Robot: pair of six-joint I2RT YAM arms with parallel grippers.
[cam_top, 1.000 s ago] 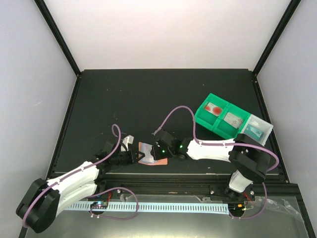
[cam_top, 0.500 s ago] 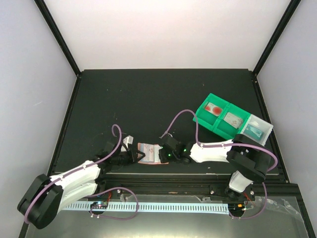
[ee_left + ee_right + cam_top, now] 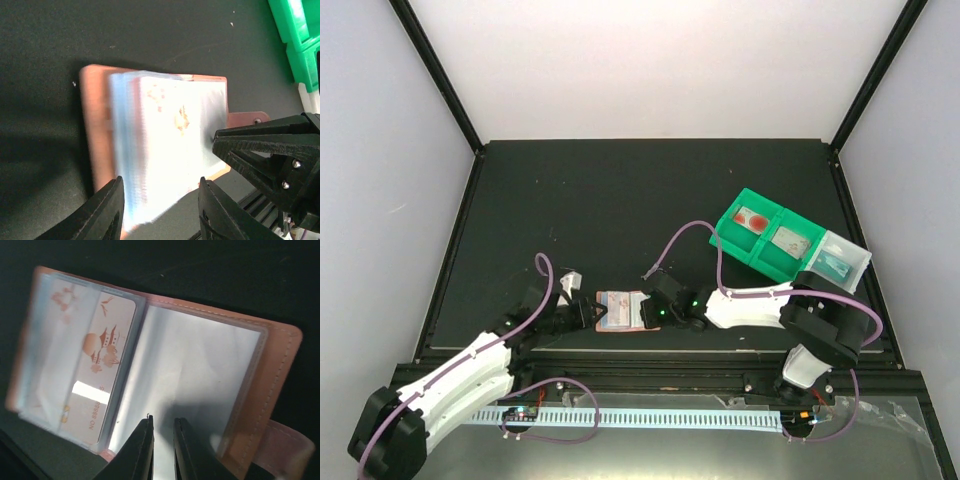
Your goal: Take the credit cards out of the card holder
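Note:
The card holder [image 3: 620,311] lies open on the black table near its front edge, terracotta outside, light blue sleeves inside. In the right wrist view a pale card with orange print [image 3: 95,380] sits in the left clear sleeve of the holder [image 3: 280,370]. No clearly red card shows. My right gripper [image 3: 163,422] is all but shut, its tips pressing on the right panel's lining. My left gripper [image 3: 160,190] is open, its fingers [image 3: 107,210] on either side of the near edge of the blurred holder [image 3: 95,120]. From above, the left gripper [image 3: 584,309] is at the holder's left edge and the right gripper [image 3: 648,312] at its right.
Two joined green bins [image 3: 765,236] and a clear bin [image 3: 842,258] stand at the right, behind the right arm. A green bin corner [image 3: 300,35] shows in the left wrist view. The table's front rail runs just below the holder.
My left gripper has moved slightly left, at the holder's left edge. The holder now lies flatter and more open. The right gripper has shifted slightly right and stays on the holder.

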